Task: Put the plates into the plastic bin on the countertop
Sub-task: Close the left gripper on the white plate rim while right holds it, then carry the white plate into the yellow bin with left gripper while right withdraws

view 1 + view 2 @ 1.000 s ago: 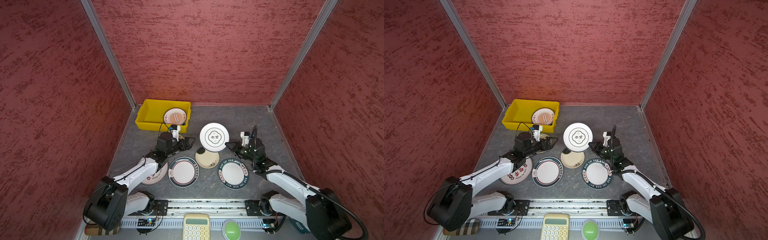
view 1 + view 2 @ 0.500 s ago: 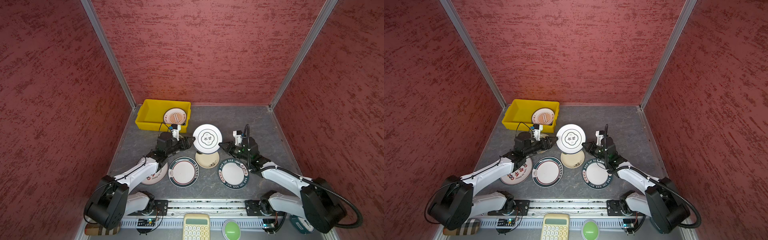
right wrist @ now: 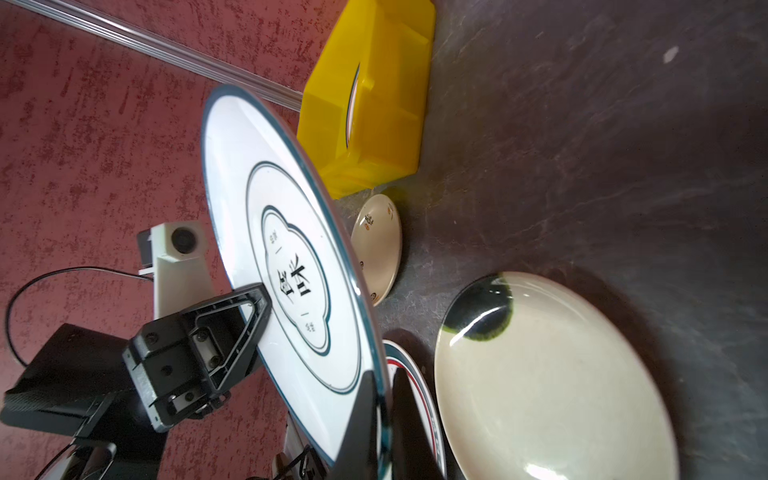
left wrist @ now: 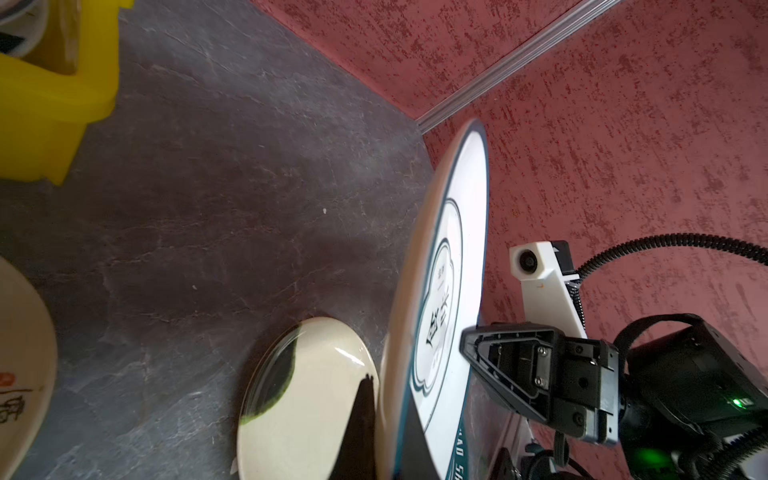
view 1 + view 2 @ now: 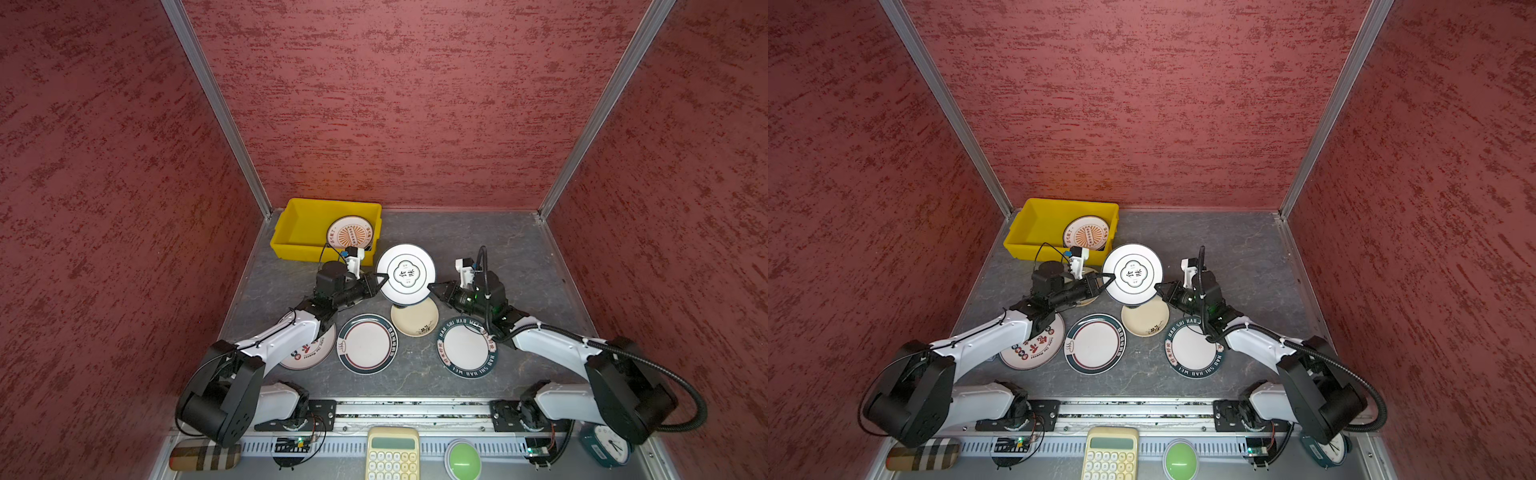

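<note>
A white plate with a thin teal rim (image 5: 406, 274) (image 5: 1133, 273) hangs tilted above the countertop (image 5: 478, 237), held from both sides. My left gripper (image 5: 381, 279) (image 4: 388, 399) is shut on its left rim, my right gripper (image 5: 432, 287) (image 3: 384, 386) on its right rim. The yellow plastic bin (image 5: 299, 224) (image 5: 1034, 224) stands at the back left with an orange-patterned plate (image 5: 350, 233) leaning inside. On the countertop lie a cream plate (image 5: 415, 318), a green-rimmed plate (image 5: 367, 344), a lettered dark-rimmed plate (image 5: 467, 348) and a red-lettered plate (image 5: 309, 353) partly under my left arm.
A small cream plate (image 3: 378, 245) lies below my left gripper, near the bin. Along the front rail sit a calculator (image 5: 392, 453), a green button (image 5: 462, 460), a clock (image 5: 606, 446) and a plaid case (image 5: 203, 455). Red walls close in three sides.
My right gripper carried the white plate leftward to my left gripper. The left jaws, open before, have shut on the plate's left rim.
</note>
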Available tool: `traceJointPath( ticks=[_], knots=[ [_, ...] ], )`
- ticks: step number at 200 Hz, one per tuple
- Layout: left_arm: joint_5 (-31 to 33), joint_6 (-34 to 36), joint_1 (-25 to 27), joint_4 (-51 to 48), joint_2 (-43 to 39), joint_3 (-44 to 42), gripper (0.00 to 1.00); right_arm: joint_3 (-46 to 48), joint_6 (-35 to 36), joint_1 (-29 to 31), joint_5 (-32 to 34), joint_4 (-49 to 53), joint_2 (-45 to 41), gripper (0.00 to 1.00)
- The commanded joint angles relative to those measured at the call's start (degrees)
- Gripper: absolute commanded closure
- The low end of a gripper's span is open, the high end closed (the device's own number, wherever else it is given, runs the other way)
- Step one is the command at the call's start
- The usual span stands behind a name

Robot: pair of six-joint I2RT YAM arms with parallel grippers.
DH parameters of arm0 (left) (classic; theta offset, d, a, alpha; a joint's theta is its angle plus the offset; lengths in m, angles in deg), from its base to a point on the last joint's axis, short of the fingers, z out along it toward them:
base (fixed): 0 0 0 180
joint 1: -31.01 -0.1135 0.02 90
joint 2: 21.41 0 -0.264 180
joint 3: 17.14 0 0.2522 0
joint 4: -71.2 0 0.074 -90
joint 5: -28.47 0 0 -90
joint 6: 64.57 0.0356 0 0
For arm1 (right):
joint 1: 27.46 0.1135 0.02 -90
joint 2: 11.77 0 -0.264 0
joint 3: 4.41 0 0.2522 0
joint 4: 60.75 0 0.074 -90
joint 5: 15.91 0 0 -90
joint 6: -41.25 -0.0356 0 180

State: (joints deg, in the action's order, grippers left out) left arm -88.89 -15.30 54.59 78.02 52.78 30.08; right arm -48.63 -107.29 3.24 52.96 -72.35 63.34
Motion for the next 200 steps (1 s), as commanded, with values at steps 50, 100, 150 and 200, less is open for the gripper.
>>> traceJointPath(
  ticks=[50,100,150,200],
  knots=[
    [1.3,3.0,0.7,-1.0,0.6,0.6,1.0,-2.4,1.0,1.2,-1.1,-5.1,-1.5,0.37],
    [1.4,3.2,0.3,-1.6,0.1,0.6,1.0,-1.8,0.8,1.2,0.3,-4.4,-2.2,0.03],
    [2.5,3.2,0.1,-2.0,-1.6,0.2,1.0,-3.1,4.6,1.2,2.0,2.1,-5.6,0.01],
    [2.3,0.8,-3.0,-1.5,-1.5,2.9,1.0,-4.9,12.3,1.3,6.3,12.6,-12.0,0.01]
  ],
)
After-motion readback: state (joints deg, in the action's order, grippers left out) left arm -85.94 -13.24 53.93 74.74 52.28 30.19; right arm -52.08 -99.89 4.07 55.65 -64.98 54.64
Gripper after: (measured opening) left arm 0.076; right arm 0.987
